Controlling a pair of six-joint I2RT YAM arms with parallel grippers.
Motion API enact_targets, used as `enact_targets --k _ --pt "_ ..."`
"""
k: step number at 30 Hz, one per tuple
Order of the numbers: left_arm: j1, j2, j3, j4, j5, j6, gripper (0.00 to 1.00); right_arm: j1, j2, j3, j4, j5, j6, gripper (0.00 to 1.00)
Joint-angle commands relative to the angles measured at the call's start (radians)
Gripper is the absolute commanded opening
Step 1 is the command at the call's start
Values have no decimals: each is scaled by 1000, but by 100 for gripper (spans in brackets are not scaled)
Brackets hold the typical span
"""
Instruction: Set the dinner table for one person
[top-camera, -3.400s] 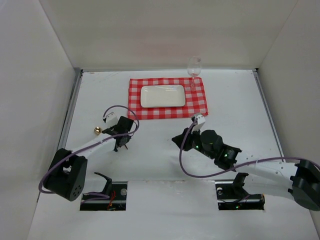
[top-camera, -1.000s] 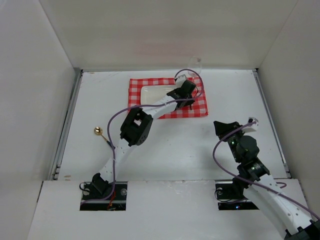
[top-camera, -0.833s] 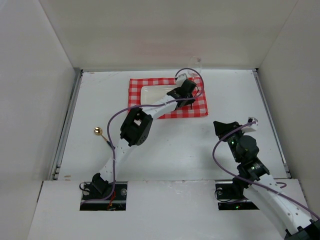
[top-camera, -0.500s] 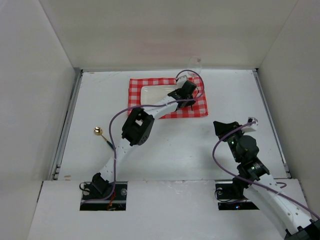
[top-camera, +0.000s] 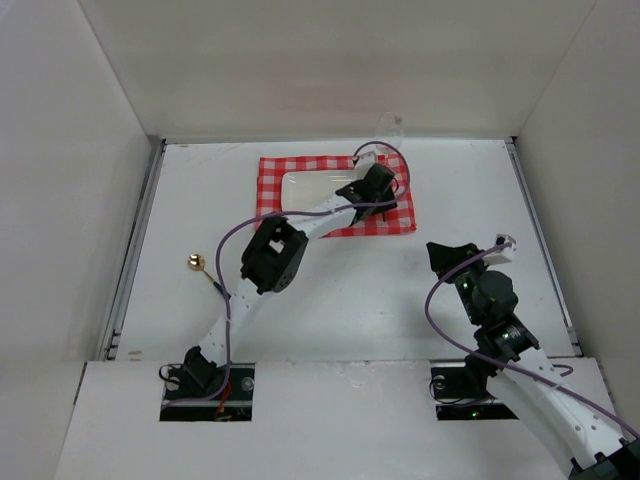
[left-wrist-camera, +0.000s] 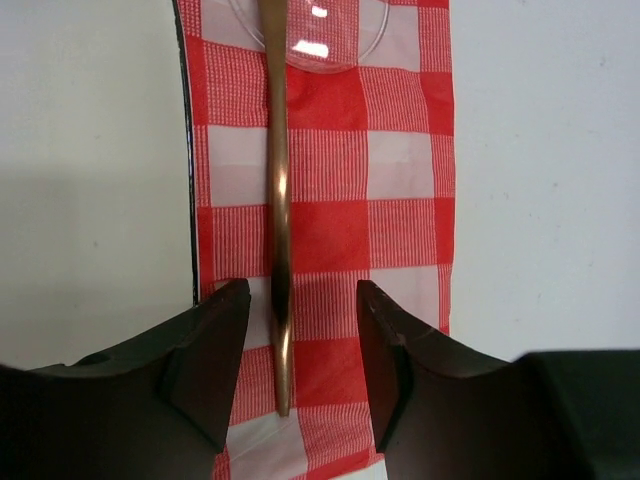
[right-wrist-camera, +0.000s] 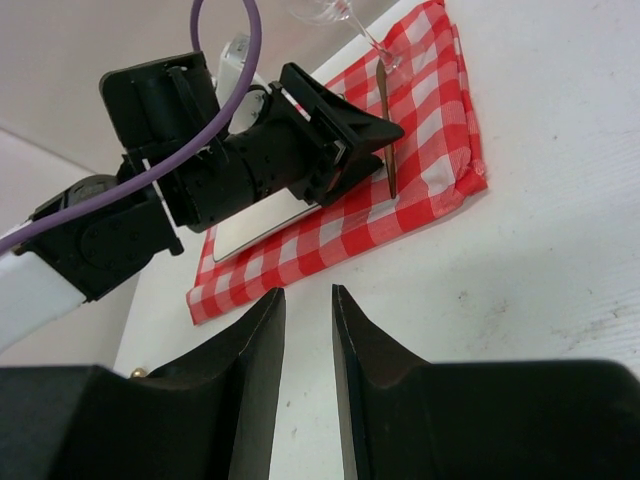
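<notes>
Since a second ago the left gripper has let its jaws spread from pinched shut to a middling gap, and the slim utensil now lies loose between them, with daylight on both sides. At the far left of the bench, a matte white sheet edged with grey metal strips that takes up nearly the whole floor of the overhead view, a small gold spoon with a round bowl lies alone, well apart from the setting. Further right sits the red-and-white checked cloth, soft woven fabric carrying a glossy white rectangular plate with rounded corners. Right of the plate the utensil rests flat on the cloth, a thin copper-toned metal strip with a bright sheen. I cannot tell whether it is a knife or a fork. Its far end reaches the clear round foot of the wine glass, though I cannot make out any contact. At the far right the right gripper hangs over bare bench, jaws narrow and holding nothing. The placing of this utensil looks just finished. Next the left arm probably needs to rise straight up, clear of strip and glass, before going for the spoon.
</notes>
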Motion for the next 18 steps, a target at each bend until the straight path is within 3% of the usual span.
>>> enact_targets --k 1,8,10,13,18 --pt "-8 -166 -79 23 -50 46 46 2 -2 1 58 -11 4 31" --pt "-13 -396 -281 134 -82 117 47 0 -10 -5 58 -11 10 31" --pt "-13 -474 -359 160 -97 135 36 2 -10 -7 58 -11 10 31" --pt "-10 -632 -542 168 -177 134 9 -1 -4 -7 59 -11 10 31" --pt "14 -940 -904 105 -368 91 2 11 71 6 96 -18 -1 24"
